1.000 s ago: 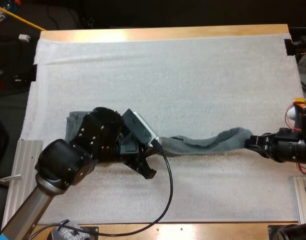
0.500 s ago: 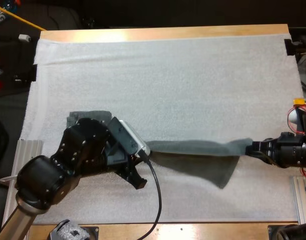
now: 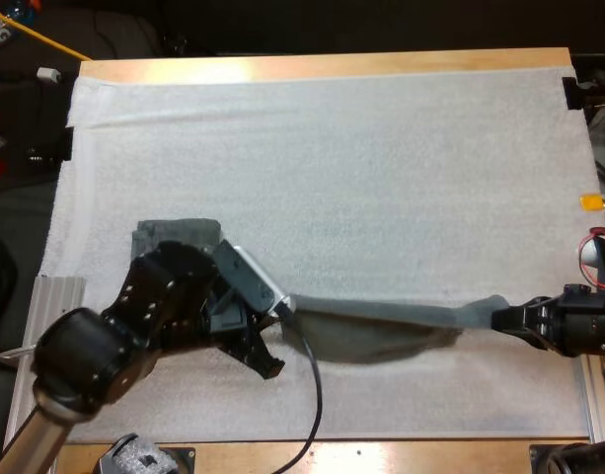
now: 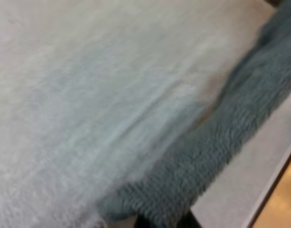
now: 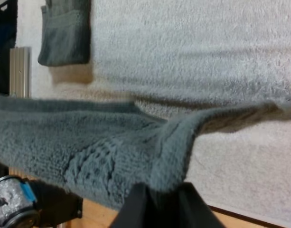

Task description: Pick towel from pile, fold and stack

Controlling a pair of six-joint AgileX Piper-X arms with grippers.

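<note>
Dark grey-green terry towel [image 3: 381, 331] hangs stretched over white foam mat [image 3: 332, 148]. The left gripper [image 4: 160, 219] and right gripper [image 5: 159, 202] each clamp one end. A folded grey-green towel [image 3: 174, 235] lies beside the left arm.

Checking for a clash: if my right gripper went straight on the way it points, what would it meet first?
The right gripper points along the taut towel it grips; beyond that, what it would meet is unclear, as the heights are unclear.

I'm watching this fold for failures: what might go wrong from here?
The right tool pinches only the towel's tip, so it may slip out. The towel sags between it and the left tool, so the fold may land uneven. The left arm sits near the folded stack and could nudge it.
</note>
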